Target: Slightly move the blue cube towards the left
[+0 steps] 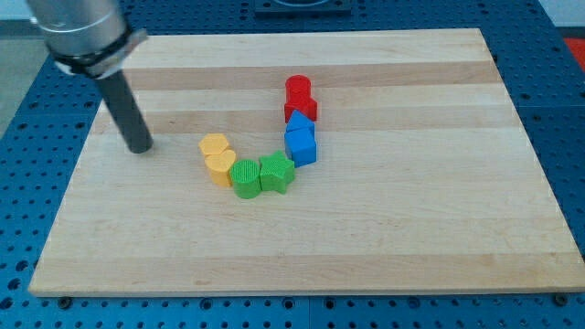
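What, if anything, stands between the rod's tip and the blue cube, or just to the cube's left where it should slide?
My tip sits far to the view's left. The yellow blocks and green blocks lie roughly between it and the blue cube. The green star touches the cube's lower-left.

Blocks on a wooden board (384,238)

Around centre they form an arc: yellow pair (218,158) at 9 o'clock, green pair (261,175) at 6, blue pair (300,140) and red pair (300,98) toward 1.

The arm (78,32) is cut off by the view's top edge above its grey collar. The 2 red blocks (300,99) press together, shapes unclear. The rear blue block (299,121) sits partly hidden behind the blue cube (301,145).
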`<state>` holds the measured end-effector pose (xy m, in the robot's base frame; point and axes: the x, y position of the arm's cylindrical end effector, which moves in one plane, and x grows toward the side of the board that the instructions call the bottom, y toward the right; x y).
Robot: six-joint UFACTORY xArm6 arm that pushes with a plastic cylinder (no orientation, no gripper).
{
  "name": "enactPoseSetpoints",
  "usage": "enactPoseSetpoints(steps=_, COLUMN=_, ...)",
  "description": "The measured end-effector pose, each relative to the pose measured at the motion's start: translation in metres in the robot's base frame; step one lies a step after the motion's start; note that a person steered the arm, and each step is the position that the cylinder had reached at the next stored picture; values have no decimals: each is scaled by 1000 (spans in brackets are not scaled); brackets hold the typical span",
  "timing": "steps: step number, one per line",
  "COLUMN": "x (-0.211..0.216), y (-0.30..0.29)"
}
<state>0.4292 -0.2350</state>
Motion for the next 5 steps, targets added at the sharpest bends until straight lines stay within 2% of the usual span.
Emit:
enactPoseSetpoints(steps=1, x=39, y=-20)
enactPoseSetpoints(steps=2, x=135, y=8)
enactPoseSetpoints(steps=3, x=189, y=61)
enactPoseSetpoints(steps=5, x=180, y=259)
